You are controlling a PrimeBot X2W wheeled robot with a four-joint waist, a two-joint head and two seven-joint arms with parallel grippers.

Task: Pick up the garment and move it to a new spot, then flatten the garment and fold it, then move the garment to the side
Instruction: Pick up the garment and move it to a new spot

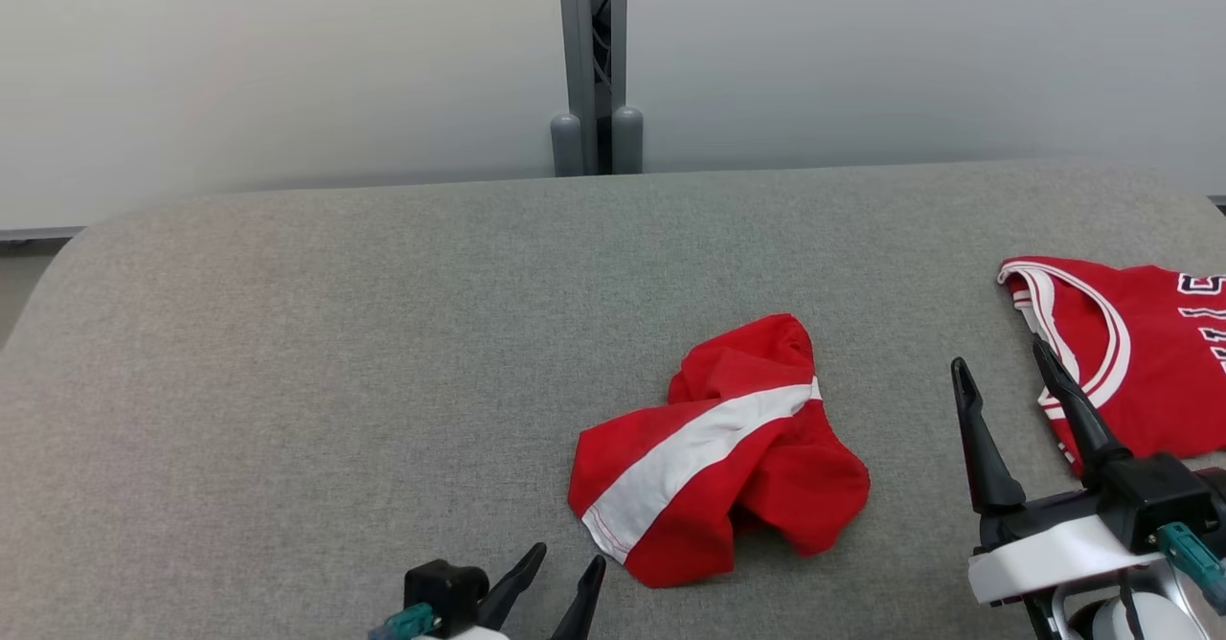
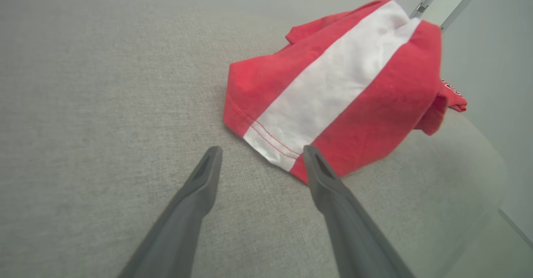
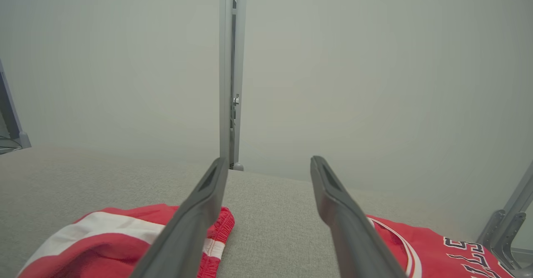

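Note:
A crumpled red garment (image 1: 718,448) with a broad white stripe lies bunched on the grey fabric surface (image 1: 335,353), right of centre. My left gripper (image 1: 568,556) is open at the lower edge, just left of the garment's near corner. In the left wrist view its fingertips (image 2: 262,150) almost reach the garment's stitched hem (image 2: 333,86), with nothing between them. My right gripper (image 1: 999,354) hangs open above the surface, to the right of the garment. The right wrist view has the garment (image 3: 104,244) low at the left, behind the gripper (image 3: 268,159).
A red jersey (image 1: 1140,353) with white trim and dark lettering lies flat at the right edge, partly behind my right gripper, and appears again at the lower right (image 3: 437,249). A grey post (image 1: 594,65) stands behind the far edge, between pale wall panels.

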